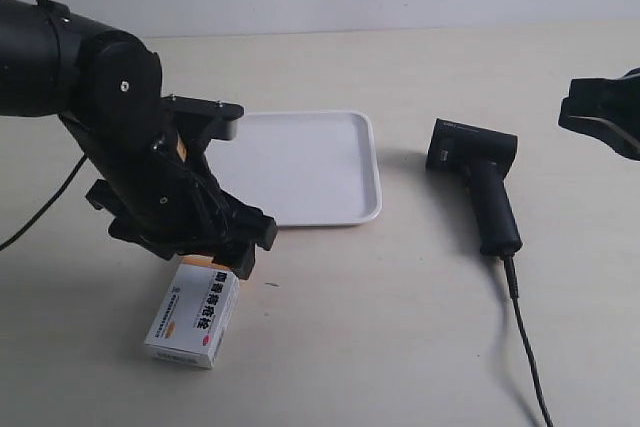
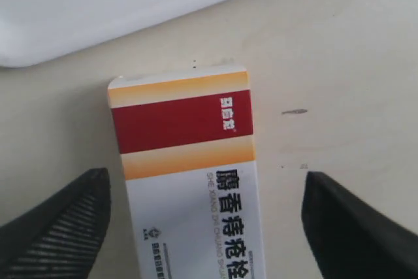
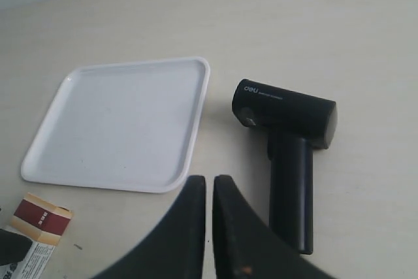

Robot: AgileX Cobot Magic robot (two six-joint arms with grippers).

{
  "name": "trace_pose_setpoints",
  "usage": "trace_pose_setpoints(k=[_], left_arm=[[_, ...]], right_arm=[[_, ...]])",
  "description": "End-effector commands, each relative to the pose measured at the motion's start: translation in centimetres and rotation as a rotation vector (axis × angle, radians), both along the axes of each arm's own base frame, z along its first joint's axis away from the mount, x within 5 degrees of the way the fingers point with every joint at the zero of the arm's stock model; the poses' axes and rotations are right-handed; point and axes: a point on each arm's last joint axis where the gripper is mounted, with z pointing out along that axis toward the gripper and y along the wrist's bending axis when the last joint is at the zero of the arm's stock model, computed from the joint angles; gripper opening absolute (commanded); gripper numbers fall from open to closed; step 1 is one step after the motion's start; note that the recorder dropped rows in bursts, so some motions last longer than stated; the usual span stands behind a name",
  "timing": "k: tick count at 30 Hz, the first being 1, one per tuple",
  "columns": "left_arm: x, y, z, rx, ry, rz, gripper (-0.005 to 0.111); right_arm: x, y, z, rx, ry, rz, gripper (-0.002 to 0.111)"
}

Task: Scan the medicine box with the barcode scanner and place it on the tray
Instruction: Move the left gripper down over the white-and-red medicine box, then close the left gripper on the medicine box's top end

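Observation:
The medicine box [image 1: 194, 315] lies flat on the table, white with a dark red and orange end band [image 2: 181, 124]. My left gripper [image 2: 204, 191] hangs open just above it, one finger on each side of the box, neither touching it. The white tray [image 1: 300, 167] lies beyond the box, with nothing on it. The black barcode scanner [image 1: 478, 182] lies on its side to the right of the tray, its thin cable [image 1: 528, 347] trailing toward the front edge. My right gripper [image 3: 209, 184] is shut on nothing, above the table near the scanner's handle [image 3: 291, 194]. It shows at the exterior view's right edge [image 1: 603, 112].
The left arm's black body [image 1: 120, 137] looms over the tray's near left corner. A black cable [image 1: 40, 212] hangs from that arm at the exterior view's left. The table is pale and bare around the objects.

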Motion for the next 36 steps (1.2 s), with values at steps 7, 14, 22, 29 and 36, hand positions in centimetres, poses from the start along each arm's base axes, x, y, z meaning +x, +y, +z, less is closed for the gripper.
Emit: trace_pose_setpoints(k=[7,14,22,29,36], left_arm=[[0.2,-0.6,-0.1,-0.045,-0.011,0.007,0.077],[0.2,-0.7,-0.1,-0.047,-0.016,-0.001,0.08],[0.8,-0.4,0.0,-0.06,-0.047,0.019,0.086],[1.5,0.6,-0.1,-0.046,-0.041,0.047,0.086],[1.6,0.5,-0.7,-0.041,-0.033,0.041,0.086]], right_arm=[[0.1,0.0,0.1,-0.025,-0.021,0.02,0.007],[0.1,0.0,0.1,-0.025,-0.021,0.02,0.007],[0.1,0.0,0.1,-0.025,-0.021,0.02,0.007],[0.1,0.0,0.1,-0.024,-0.02,0.018,0.007],[0.1,0.0,0.2,-0.024,-0.022,0.017,0.007]])
